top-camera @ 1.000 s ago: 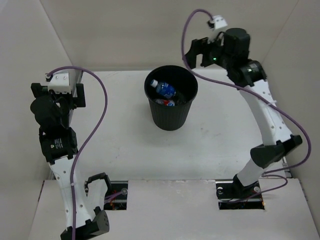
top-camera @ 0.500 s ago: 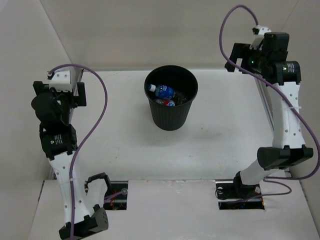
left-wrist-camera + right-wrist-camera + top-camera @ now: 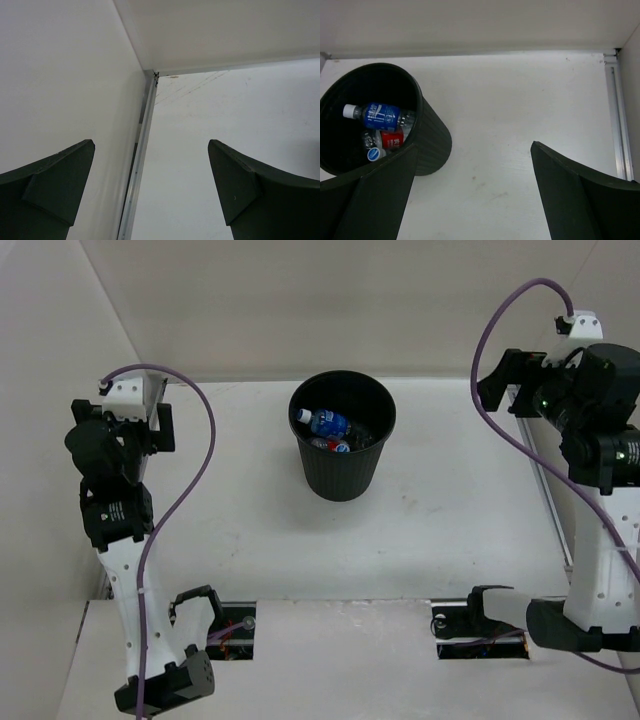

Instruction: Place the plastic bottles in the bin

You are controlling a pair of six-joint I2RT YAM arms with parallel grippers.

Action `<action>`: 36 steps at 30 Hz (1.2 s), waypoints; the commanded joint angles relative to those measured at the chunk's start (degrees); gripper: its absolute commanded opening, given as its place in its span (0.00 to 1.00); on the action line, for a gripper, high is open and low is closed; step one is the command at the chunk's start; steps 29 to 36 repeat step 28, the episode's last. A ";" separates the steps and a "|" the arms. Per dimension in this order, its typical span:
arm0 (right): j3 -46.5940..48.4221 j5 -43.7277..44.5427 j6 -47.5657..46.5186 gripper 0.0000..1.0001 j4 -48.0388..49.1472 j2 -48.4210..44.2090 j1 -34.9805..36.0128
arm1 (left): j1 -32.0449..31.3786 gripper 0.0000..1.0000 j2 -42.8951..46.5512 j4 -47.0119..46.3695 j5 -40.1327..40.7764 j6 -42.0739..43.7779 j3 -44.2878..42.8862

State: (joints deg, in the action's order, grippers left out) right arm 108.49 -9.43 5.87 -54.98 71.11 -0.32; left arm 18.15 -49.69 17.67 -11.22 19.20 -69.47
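Looking down the right wrist camera, I see the right gripper [image 3: 474,150] spread wide with nothing between its fingers. The bin [image 3: 435,145] stands upright ahead of it and off toward its left finger, well apart from the tool, with its mouth open to the camera. Inside lie the plastic bottles: the blue-labelled bottle [image 3: 379,116] is on its side on top, the red-labelled bottle [image 3: 395,137] is just beneath it, and something clear sits beside them. The orange one I cannot pick out; the bin's wall and shadow hide the rest.

The left gripper [image 3: 151,145] is also wide and empty. It faces the corner where the table [image 3: 240,125] meets the side wall [image 3: 60,75], so the bin is out of its sight, far off to its right.

I judge both arms are held high and outward to keep clear of the bin's rim. With no bottle visible outside the bin, I judge the job done or nearly so.
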 commanded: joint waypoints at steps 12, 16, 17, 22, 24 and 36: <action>-5.92 2.14 -0.68 1.00 5.84 -0.88 -0.78 | -1.50 1.00 -0.23 -1.06 -2.31 -0.22 -1.81; -4.26 -1.02 -0.51 1.00 3.93 0.60 -2.19 | -1.58 1.00 -0.14 -1.32 -2.31 -0.22 -1.37; -3.64 -2.07 -0.25 1.00 3.05 1.22 -2.80 | -1.58 1.00 -0.14 -1.41 -2.31 -0.13 -1.28; -3.02 -3.05 -0.33 1.00 2.60 1.66 -3.68 | -1.58 1.00 -0.32 -1.59 -2.31 -0.04 -1.19; -2.93 -3.05 -0.16 1.00 2.25 1.92 -3.77 | -1.58 1.00 -0.41 -1.68 -2.31 -0.04 -1.19; -4.07 -3.31 -0.42 1.00 2.77 1.14 -4.04 | -1.67 1.00 -0.67 -1.68 -2.31 0.05 -1.45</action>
